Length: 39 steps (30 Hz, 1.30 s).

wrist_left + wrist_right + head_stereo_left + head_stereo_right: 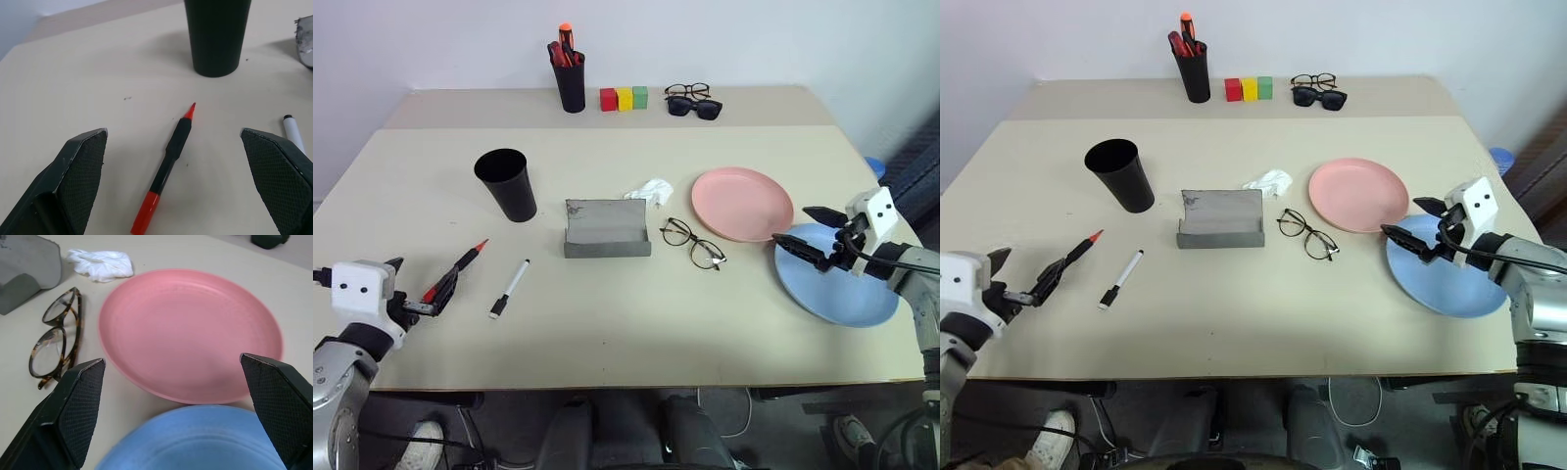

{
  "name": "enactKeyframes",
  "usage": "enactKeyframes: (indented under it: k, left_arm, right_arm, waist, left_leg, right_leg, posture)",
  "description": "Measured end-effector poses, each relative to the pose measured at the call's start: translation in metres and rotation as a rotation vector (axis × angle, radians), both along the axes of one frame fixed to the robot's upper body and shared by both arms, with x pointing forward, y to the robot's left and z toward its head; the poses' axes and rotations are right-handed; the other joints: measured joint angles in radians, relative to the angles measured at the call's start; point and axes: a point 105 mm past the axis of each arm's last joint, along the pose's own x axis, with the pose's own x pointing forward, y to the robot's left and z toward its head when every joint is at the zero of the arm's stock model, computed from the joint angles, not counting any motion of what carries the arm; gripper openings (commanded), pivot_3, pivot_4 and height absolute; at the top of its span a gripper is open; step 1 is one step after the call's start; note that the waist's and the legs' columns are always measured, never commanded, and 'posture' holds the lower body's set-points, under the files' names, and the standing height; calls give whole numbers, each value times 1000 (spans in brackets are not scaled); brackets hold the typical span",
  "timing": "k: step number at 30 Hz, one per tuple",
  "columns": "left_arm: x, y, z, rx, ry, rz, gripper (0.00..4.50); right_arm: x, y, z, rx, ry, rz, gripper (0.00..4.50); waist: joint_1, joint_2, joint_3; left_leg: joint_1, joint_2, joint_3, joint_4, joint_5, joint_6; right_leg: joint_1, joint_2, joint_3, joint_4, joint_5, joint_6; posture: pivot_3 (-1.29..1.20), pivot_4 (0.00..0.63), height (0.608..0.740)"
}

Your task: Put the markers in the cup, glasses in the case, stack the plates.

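Table (607, 343): a wide beige top that carries everything below.
Blue plate (837, 294): lies near the table's right edge, just beside the pink plate; the two rims look about to touch. The right gripper (810, 229) hangs over its left part.
Pink plate (741, 204): lies flat, right of centre, directly ahead of the right gripper's fingers, which frame it in the right wrist view.
Case (607, 229): grey, open, at the table's middle, with its lid raised toward the back.
Cup (506, 183): black, upright, left of the case and well ahead of the left gripper (416, 284).
Glasses (693, 243): folded on the table between the case and the pink plate, left of the right gripper and apart from it.
Red and black marker (456, 271): lies slanted with its red tip toward the cup; its rear end sits between the left gripper's spread fingers, touched by neither.
White marker (510, 288): just right of the red one, black cap toward the robot, outside the left gripper's reach of fingers.
Left gripper: fully spread, holding nothing, low over the table's left front.
Right gripper: fully spread, holding nothing.
Tissue (649, 190): a crumpled white wad behind the case.
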Motion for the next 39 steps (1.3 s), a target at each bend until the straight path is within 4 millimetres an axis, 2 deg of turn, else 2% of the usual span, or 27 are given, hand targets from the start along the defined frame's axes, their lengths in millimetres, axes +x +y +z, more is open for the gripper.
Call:
enactKeyframes:
  k: [6,11,13,16,17,20,24,28,30,35,37,39]
  left_arm:
    - [0,0,0,-4,-9,8,4460]
    - [0,1,1,2,-10,13,4460]
    - [3,2,4,19,-10,17,4460]
    - [8,-1,3,42,28,8,4460]
    - [10,-2,2,38,40,4,4460]
    - [21,-7,0,12,90,6,4460]
    - [40,-6,5,21,172,56,4460]
    - [61,-7,7,-42,334,98,4460]
    - [67,-7,0,-57,438,112,4460]
    - [82,-8,-15,-112,609,130,4460]
    - [86,-7,-17,-125,633,136,3951]
    - [90,-8,-17,-130,647,127,3136]
  right_arm:
    - [7,10,7,-2,-19,31,4500]
    - [9,37,8,-1,-23,101,4500]
    - [10,54,10,8,-31,145,4500]
    - [8,91,15,23,-51,248,4500]
    - [8,97,15,23,-52,266,4500]
    - [2,127,20,58,-50,362,4500]
    - [-18,165,19,30,-28,513,4500]
    - [-48,223,15,-19,-72,707,4500]
    - [-51,240,12,-16,-83,727,4500]
    - [-56,263,9,4,-112,745,4500]
    - [-58,268,8,11,-120,753,4500]
    - [-58,270,8,16,-125,750,4500]
  waist:
    - [-1,0,0]
    - [0,0,0]
    - [-1,0,0]
    - [-2,0,0]
    - [-1,0,0]
    - [5,0,0]
    - [3,0,0]
    - [-6,-1,0]
    - [-9,-1,0]
    - [-5,-2,1]
    - [-3,-2,1]
    - [-3,-2,1]
  left_leg:
    - [0,0,0,0,0,0]
    - [0,0,0,0,0,0]
    - [0,0,0,0,0,0]
    - [0,0,0,0,0,0]
    - [0,0,0,0,0,0]
    - [-1,0,-2,0,0,0]
    - [-1,0,-3,0,0,0]
    - [-1,0,-3,0,0,0]
    - [-1,-1,-3,0,0,0]
    - [-1,-1,-3,0,1,-1]
    - [-2,-1,-3,0,1,-1]
    - [-2,-1,-3,0,1,-2]
  right_leg:
    - [0,0,0,0,0,0]
    - [0,0,0,0,0,0]
    - [0,0,0,0,0,0]
    - [0,0,0,0,0,0]
    - [0,0,0,0,0,0]
    - [0,0,-1,0,0,0]
    - [-1,1,-2,1,0,0]
    - [-2,2,-2,3,0,0]
    - [-3,1,-2,3,0,0]
    - [-4,1,-2,3,0,0]
    - [-4,1,-2,3,0,0]
    - [-4,1,-2,3,0,0]
  posture:
    - [0,150,740]
    - [0,150,740]
    - [0,150,740]
    - [0,150,740]
    - [0,150,740]
    - [0,150,740]
    - [0,150,740]
    - [0,150,740]
    - [0,150,740]
    - [0,150,740]
    - [0,150,740]
    - [0,150,740]
